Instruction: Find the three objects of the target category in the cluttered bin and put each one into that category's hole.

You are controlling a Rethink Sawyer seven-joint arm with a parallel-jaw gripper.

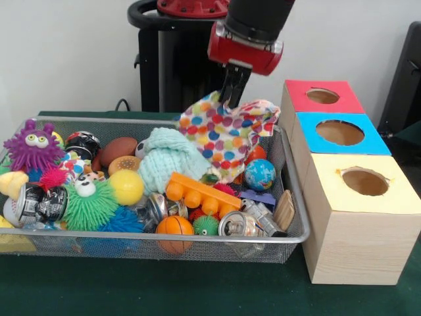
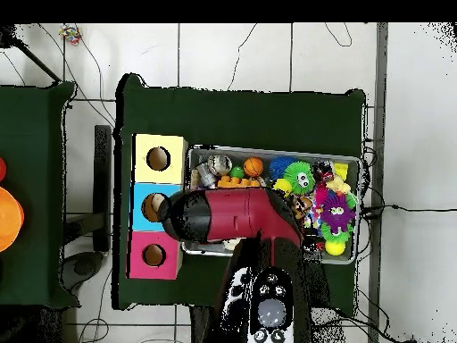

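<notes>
arm reaching down over bin [image 1: 289, 197], gripper [image 1: 229, 99] pinching polka-dot cloth [image 1: 227, 131], lifted clear of toys

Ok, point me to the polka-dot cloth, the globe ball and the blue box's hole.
polka-dot cloth [image 1: 227, 135], front view, middle of the hanging fabric.
globe ball [image 1: 260, 174], front view, centre of the ball.
blue box [image 1: 309, 125], front view, top face left of its hole.

bin [image 1: 289, 197] packed full with toys, three box holes [image 1: 340, 132] open, polka-dot cloth [image 1: 227, 131] overhanging bin's box-side corner
</notes>
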